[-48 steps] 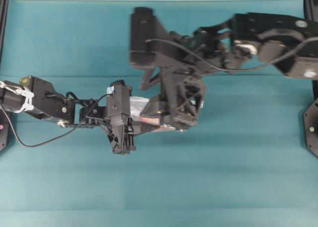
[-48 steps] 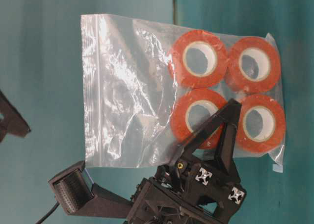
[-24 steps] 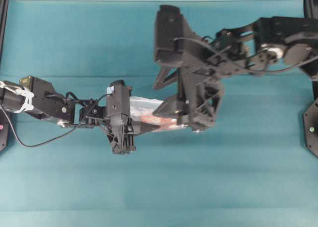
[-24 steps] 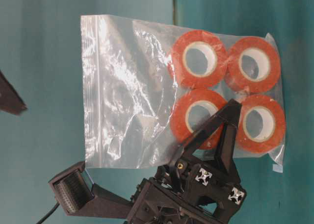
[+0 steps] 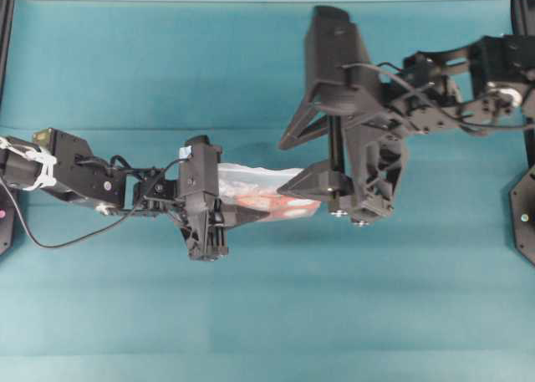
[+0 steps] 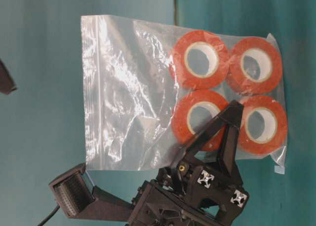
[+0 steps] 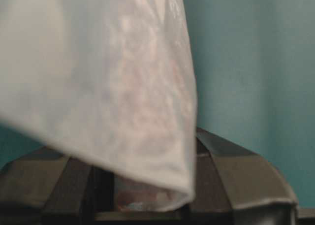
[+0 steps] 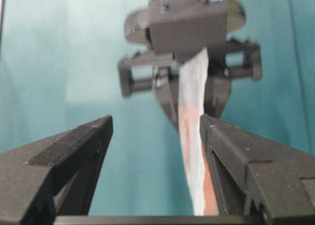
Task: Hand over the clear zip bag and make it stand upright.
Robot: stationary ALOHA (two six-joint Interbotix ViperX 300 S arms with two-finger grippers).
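- From overhead I see the clear zip bag (image 5: 266, 200) edge-on, held above the teal surface (image 5: 267, 315) between my two arms, near the middle of the view.
- My left claw (image 5: 219, 200) is clamped on one edge of the bag; the plastic runs from its fingers out toward the right arm.
- In the table-level view the bag (image 6: 128, 87) hangs flat toward the camera, with its zip strip (image 6: 90, 92) along the picture's left edge and four orange-red tape rolls (image 6: 199, 59) with white cores bunched at the opposite end, two by two.
- The left claw (image 6: 224, 137) rises from the bottom of that view, one dark finger crossing in front of the lower rolls.
- The left wrist camera shows only blurred, whitish plastic (image 7: 113, 87) draped close over the claw body, teal behind it.
- My right claw (image 5: 303, 156) is spread wide, not touching the bag; overhead, its lower finger tip sits just beside the bag's free end.
- From the right wrist camera the bag (image 8: 193, 136) appears as a thin upright sheet between the parted fingers (image 8: 64, 151), much nearer the picture's right finger, with the left claw (image 8: 189, 57) gripping its far edge.
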